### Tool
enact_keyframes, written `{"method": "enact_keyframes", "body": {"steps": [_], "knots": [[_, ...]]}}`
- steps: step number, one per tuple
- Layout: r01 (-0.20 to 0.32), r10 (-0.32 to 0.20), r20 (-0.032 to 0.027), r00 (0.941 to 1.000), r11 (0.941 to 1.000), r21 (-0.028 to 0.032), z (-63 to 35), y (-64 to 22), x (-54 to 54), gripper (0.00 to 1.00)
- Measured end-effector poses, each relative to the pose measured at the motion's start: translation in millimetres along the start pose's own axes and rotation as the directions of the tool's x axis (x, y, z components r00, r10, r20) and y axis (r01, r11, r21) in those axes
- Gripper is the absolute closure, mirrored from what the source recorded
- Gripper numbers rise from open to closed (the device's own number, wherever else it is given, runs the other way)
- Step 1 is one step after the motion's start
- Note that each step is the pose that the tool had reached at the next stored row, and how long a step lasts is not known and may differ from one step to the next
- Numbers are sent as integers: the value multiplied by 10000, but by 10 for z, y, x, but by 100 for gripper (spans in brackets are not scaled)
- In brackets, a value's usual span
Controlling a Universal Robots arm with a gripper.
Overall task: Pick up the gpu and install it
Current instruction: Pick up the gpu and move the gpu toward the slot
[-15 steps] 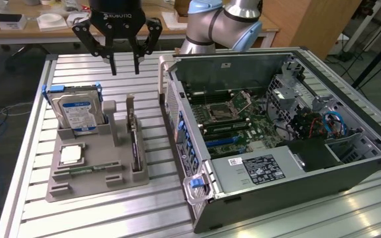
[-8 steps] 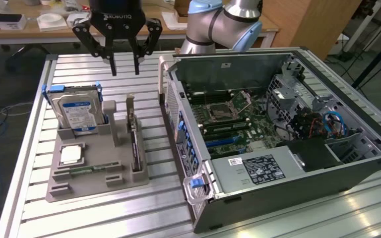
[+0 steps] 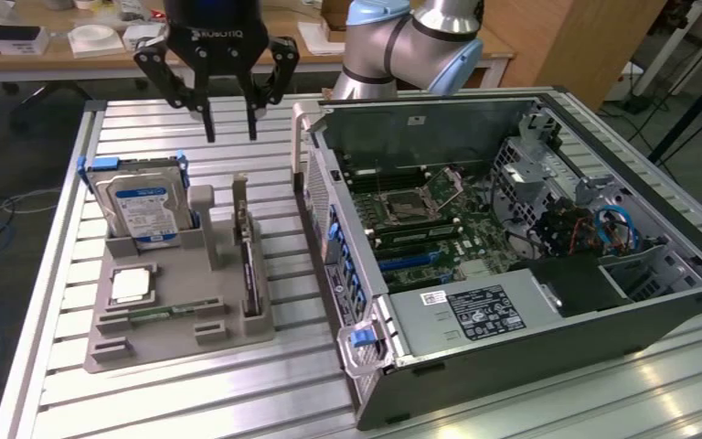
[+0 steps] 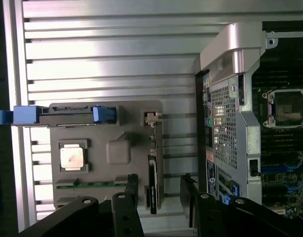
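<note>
the gpu (image 3: 249,267) is a thin, flat black card with a silver metal bracket (image 3: 240,197) at one end. it stands on its long edge in a narrow slot of the grey holder tray (image 3: 156,352), on the side of the tray nearest the open computer case (image 3: 485,366). the tray lies on the slatted metal worktop (image 3: 58,274) just beside the case and holds four parts. a silver hard drive (image 3: 143,210) with a blue-white label and blue side rails stands upright at the tray's far end. a square processor (image 3: 129,285) lies flat in a pocket nearer the middle. a small green memory stick (image 3: 162,313) lies in a groove just past the processor. the gpu fills the slot along the tray's case-side edge. the card's long axis runs along the length of the tray, parallel to the case's side wall. its bracket end points to the tray's far end, toward the arm's base. the claw (image 3: 231,137) hangs above the tray with its fingers (image 3: 209,128) spread, released and grasping nothing. in the wrist view the gpu (image 4: 152,182) sits in line with the gap of the claw (image 4: 160,177).
</note>
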State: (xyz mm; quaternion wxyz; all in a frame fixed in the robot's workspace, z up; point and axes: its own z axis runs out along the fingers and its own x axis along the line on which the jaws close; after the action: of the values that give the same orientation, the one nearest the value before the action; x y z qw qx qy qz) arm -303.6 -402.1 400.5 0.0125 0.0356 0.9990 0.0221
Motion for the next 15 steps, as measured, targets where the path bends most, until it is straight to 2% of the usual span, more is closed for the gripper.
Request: {"method": "enact_keyframes", "body": {"steps": [15], "knots": [[1,-1,1,10000,10000,-2,48,-77,32,53]]}}
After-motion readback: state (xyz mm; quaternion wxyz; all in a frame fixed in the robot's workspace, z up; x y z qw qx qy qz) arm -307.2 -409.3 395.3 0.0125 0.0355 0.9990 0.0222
